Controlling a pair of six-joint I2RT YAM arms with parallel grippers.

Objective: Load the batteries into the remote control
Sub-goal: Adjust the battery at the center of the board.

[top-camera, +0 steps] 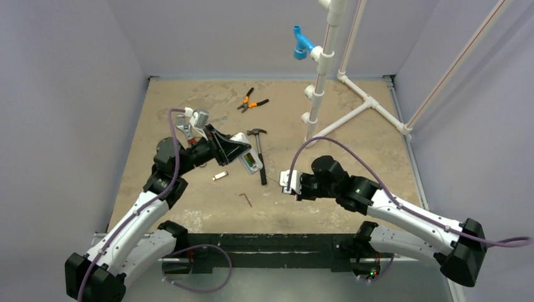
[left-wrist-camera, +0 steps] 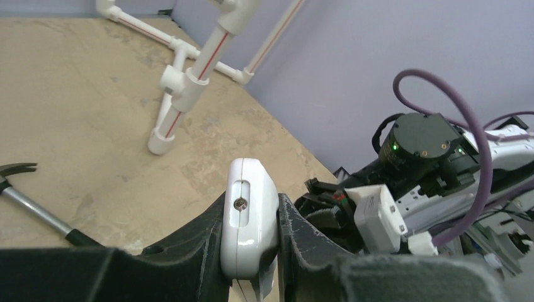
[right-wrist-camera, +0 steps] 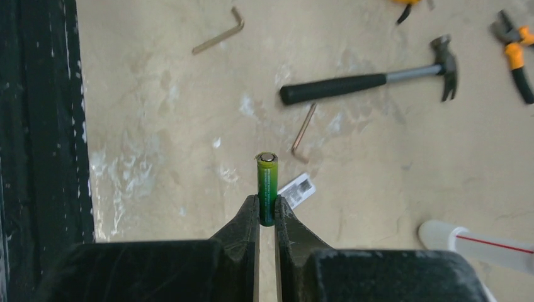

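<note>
Right gripper [right-wrist-camera: 267, 206] pinches battery [right-wrist-camera: 267, 176], seemingly by its base.

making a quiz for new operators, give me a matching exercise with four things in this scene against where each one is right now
Things
1. slim white plastic remote control
2. small green cylindrical battery
3. black-handled steel claw hammer
4. orange-handled pliers

Places
A. lying near the far edge of the table
B. clamped in the right gripper
C. lying flat around the middle of the table
D. clamped in the left gripper

Pairs: 1-D, 2-B, 3-C, 4-A
</note>
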